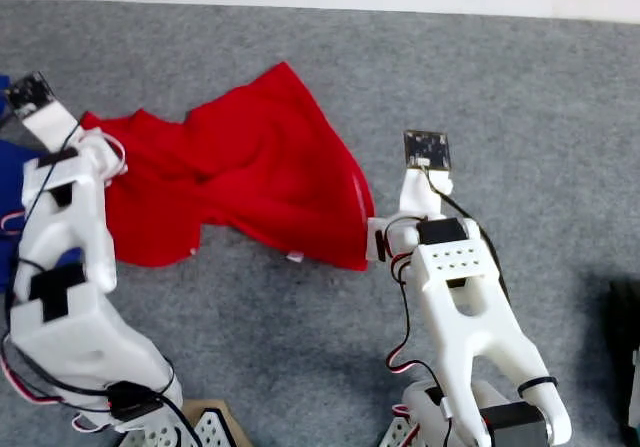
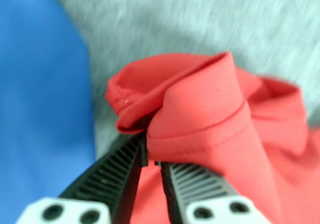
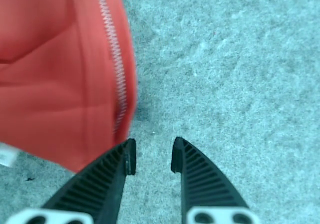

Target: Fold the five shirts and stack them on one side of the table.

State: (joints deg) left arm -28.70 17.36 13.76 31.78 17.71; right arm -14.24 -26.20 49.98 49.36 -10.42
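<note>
finds the red shirt (image 1: 250, 177) rumpled on the table (image 1: 520, 87), left of centre, with a blue shirt (image 2: 40, 83) at the left edge. looks soft, light and floppy; likely to sag, so best pinched at hems or corners. shows the left gripper (image 2: 152, 161) clamped on a bunched fold at the shirt's left end, and the right gripper (image 3: 152, 154) parted, holding nothing, just beside the near right hem.
</note>
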